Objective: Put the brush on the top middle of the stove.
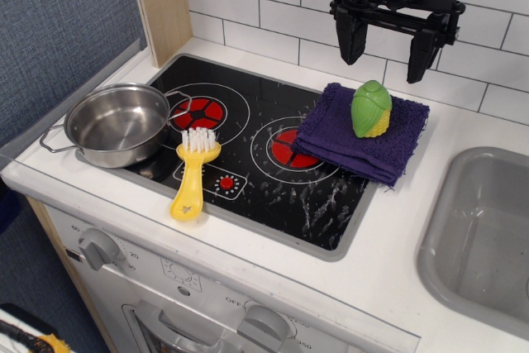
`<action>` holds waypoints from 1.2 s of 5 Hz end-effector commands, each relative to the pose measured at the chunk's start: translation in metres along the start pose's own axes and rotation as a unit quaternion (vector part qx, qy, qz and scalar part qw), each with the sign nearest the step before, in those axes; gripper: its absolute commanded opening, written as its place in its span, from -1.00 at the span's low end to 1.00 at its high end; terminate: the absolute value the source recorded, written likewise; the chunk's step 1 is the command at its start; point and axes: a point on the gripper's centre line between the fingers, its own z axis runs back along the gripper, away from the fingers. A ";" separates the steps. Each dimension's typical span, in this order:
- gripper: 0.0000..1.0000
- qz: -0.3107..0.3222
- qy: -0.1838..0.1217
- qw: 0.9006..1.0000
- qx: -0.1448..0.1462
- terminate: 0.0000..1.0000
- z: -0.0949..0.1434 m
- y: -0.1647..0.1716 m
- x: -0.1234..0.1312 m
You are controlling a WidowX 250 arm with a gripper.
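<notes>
The yellow brush lies on the front of the black stove, between the two ring burners, white bristles pointing away from me and handle over the front rim. My gripper hangs high above the back right of the stove, near the tiled wall. Its two black fingers are spread apart and hold nothing. It is well clear of the brush, far to its upper right.
A steel pot sits at the stove's left edge, next to the brush. A folded purple cloth covers part of the right burner, with a green-and-yellow corn toy on it. A grey sink is at the right.
</notes>
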 end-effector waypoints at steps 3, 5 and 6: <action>1.00 0.025 -0.027 0.999 0.032 -1.00 0.025 0.032 -0.053; 1.00 0.131 0.003 0.990 0.051 -1.00 0.011 0.082 -0.124; 1.00 0.184 0.037 0.981 0.046 -1.00 -0.026 0.105 -0.142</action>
